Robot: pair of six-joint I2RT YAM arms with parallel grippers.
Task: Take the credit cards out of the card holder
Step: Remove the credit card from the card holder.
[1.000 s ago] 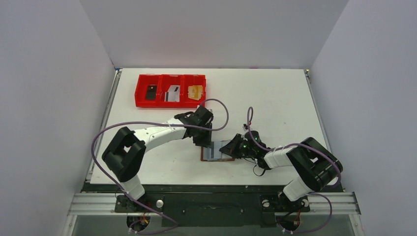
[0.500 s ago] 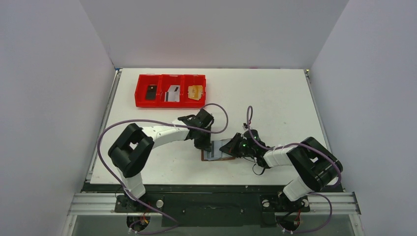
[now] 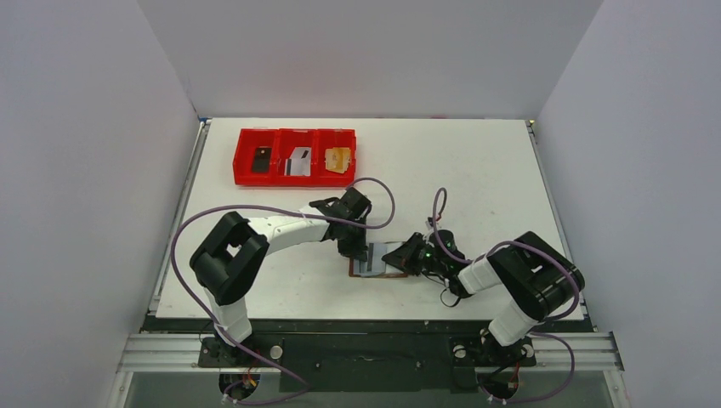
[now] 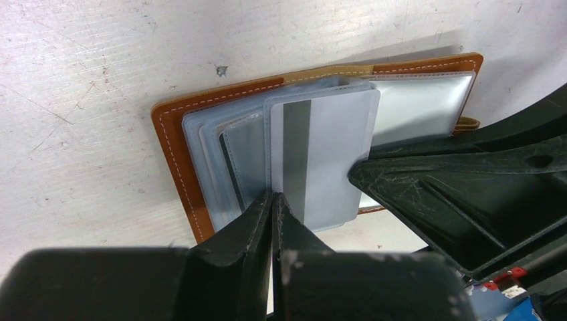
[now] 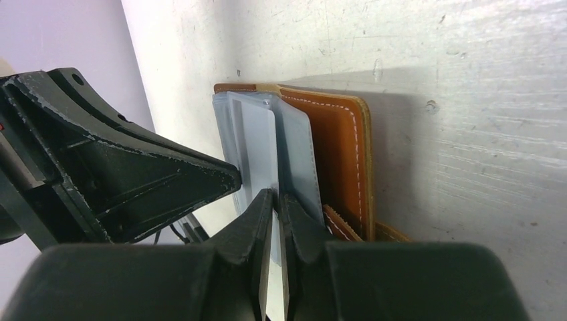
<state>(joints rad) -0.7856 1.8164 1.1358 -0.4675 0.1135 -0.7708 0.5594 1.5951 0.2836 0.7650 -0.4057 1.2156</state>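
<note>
Pinching shut, our left gripper (image 4: 273, 200) grips a credit card (image 4: 334, 154), long axis pointing toward it; our right gripper (image 5: 275, 200) clamps the card holder (image 5: 341, 147).

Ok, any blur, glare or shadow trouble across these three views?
Top external: even light, sharp, card holder small. Left wrist: left gripper's fingers blurred, striped credit card sharp. Right wrist: right gripper's fingers soft, broad shadow across the table.

Plain white table (image 3: 476, 170), pretty scuffed and scratched up close, boxed in by pale lavender-grey walls (image 3: 85, 170) on three sides. Metal frame (image 3: 366, 350) runs along the near edge. Lighting's even, with soft shadows.
</note>
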